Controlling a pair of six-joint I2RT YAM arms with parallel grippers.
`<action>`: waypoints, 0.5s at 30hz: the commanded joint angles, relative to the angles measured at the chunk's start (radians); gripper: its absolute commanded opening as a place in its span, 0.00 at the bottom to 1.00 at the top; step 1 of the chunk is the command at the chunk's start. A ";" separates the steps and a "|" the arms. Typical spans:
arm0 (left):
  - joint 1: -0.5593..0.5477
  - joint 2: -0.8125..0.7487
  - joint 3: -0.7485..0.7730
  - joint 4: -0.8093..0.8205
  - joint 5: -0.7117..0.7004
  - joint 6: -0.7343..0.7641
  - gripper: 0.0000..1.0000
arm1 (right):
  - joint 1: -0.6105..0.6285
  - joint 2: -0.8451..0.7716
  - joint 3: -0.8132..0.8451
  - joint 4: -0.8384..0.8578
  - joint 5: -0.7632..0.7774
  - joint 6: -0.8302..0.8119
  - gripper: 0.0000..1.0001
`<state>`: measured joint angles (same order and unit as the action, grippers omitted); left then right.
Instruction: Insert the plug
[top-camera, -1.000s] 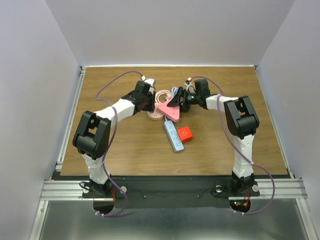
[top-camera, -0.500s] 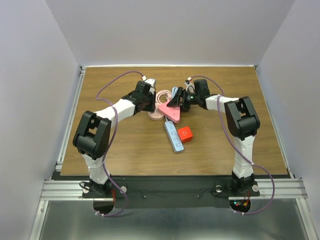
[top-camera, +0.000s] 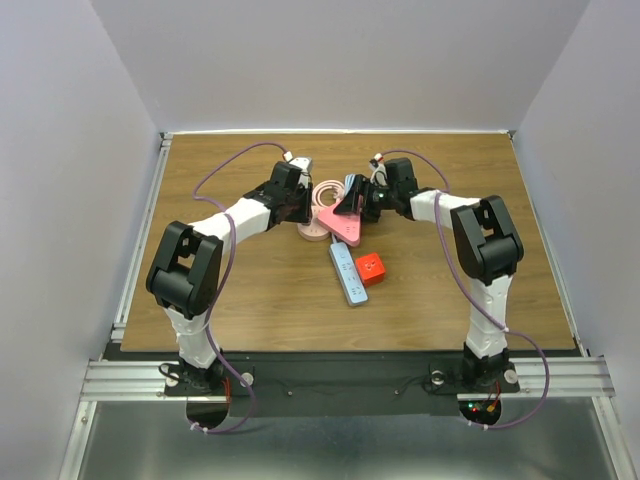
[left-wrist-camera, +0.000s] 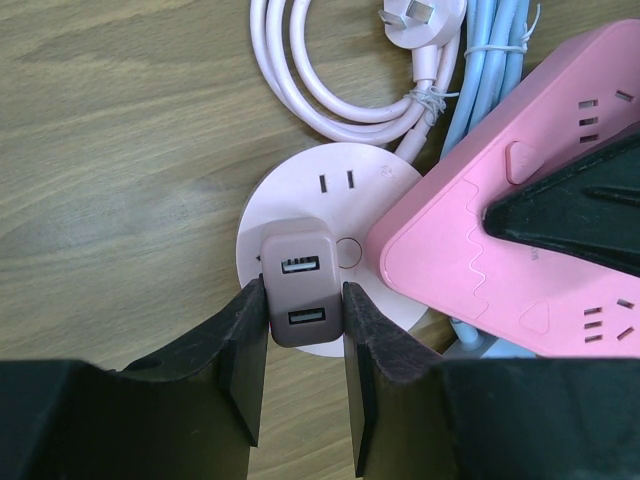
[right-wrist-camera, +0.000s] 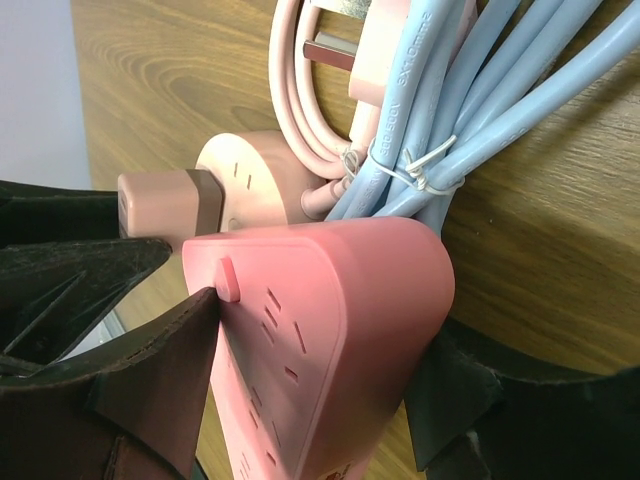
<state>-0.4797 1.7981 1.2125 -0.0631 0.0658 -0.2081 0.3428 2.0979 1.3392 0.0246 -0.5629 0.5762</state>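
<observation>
One wooden table (top-camera: 250, 300). Three socket units: one pink triangular strip (top-camera: 340, 226), clamped across by the right gripper (right-wrist-camera: 320, 340); one light blue strip (top-camera: 347, 273); one round pink socket (left-wrist-camera: 330, 180). Two cable bundles, pink (left-wrist-camera: 300, 70) and blue (left-wrist-camera: 490, 60). The left gripper (left-wrist-camera: 304, 310) pinches one mauve USB charger (left-wrist-camera: 300, 262) standing on the round socket. One red cube (top-camera: 371, 268) lies loose on the table, just right of the blue strip

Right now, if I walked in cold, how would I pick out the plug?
Look at the middle of the wooden table, where a light blue strip lies on the near side of the pink strip. Close on the pink strip's left sits the plug: a small mauve USB charger, held in the left gripper.
</observation>
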 joint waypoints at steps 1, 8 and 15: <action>0.003 -0.017 0.009 -0.021 0.058 0.006 0.00 | 0.015 0.106 -0.087 -0.250 0.419 -0.194 0.59; 0.021 -0.017 0.004 -0.018 0.066 -0.002 0.00 | 0.022 0.088 -0.152 -0.250 0.483 -0.199 0.57; 0.046 -0.023 -0.004 -0.020 0.049 -0.005 0.00 | 0.025 0.030 -0.117 -0.249 0.393 -0.202 0.77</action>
<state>-0.4511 1.7981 1.2125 -0.0635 0.1032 -0.2188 0.3668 2.0445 1.2816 0.0513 -0.4797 0.5705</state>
